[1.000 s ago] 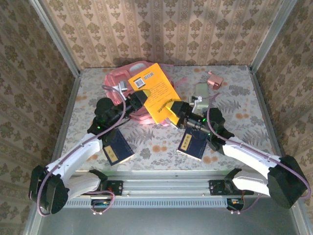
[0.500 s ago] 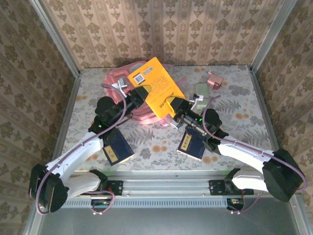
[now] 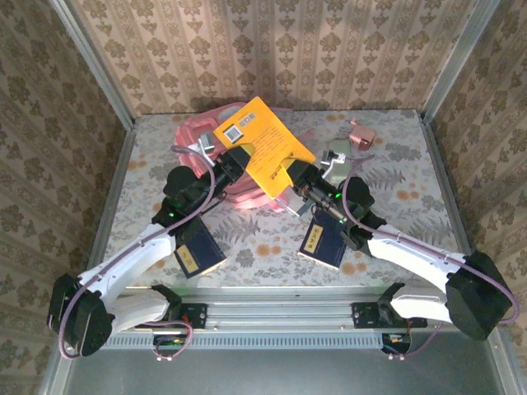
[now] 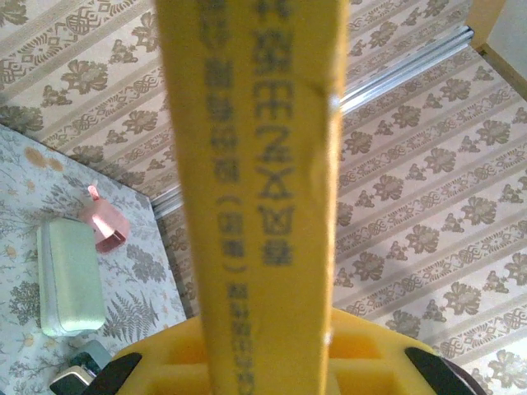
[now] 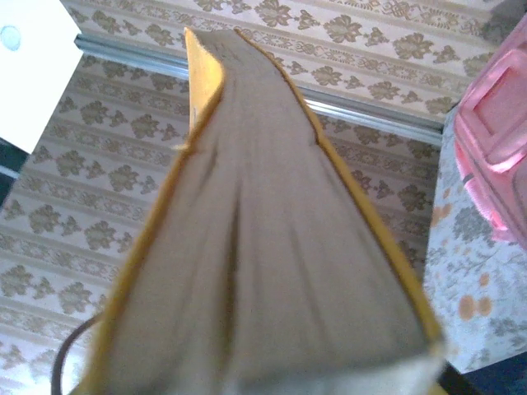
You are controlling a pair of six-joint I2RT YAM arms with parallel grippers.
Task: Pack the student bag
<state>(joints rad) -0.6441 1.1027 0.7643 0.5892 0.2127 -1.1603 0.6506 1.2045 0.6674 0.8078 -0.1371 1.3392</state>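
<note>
Left gripper and right gripper are each clamped on opposite sides of the yellow book, held tilted above the student bag near the tabletop's far edge.

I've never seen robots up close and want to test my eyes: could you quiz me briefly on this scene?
1. True or false: the yellow book lies flat on the table.
2. What sits beside the small pink box? A) mint-green case B) cup C) scissors.
3. How many dark blue books lie on the table?
Key: 1 false, the left gripper holds it up over the student bag; 2 A; 3 two.
</note>
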